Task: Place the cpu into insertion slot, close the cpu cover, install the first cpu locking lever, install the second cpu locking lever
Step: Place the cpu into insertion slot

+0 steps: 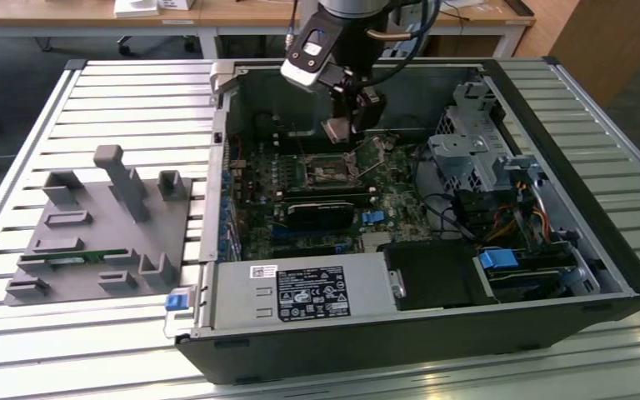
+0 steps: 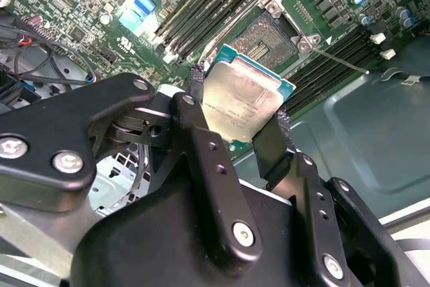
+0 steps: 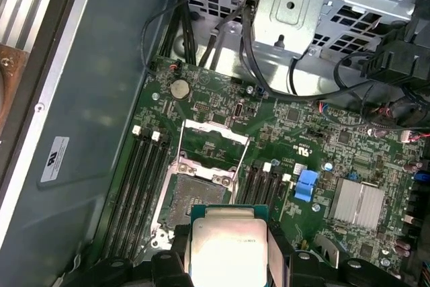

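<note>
**Jaws.** My gripper (image 2: 236,129) is closed to the width of the cpu (image 2: 243,97). I pinch the chip by two opposite edges between my fingers (image 2: 201,140), with its dull metal face turned toward the wrist cameras.

**Task's things.** In both wrist views the cpu hangs in the air over the motherboard (image 3: 302,132), near the insertion slot (image 3: 191,208) but not touching it. The slot lies bare. The cpu cover (image 3: 215,130) is swung up on the side of the slot toward the drive cage (image 3: 295,5).

**Step.** I judge the first step, placement, to be in hand; the cover is not closed. Seating calls for the chip to be level and square over the socket, and for lowering without sliding, since the contacts look delicate.

**Writing.** A white label (image 1: 309,293) sits on the power supply at the near side of the case. A pale sticker (image 3: 55,159) sits on the case wall (image 3: 101,99). The print on both is too small to read.
</note>
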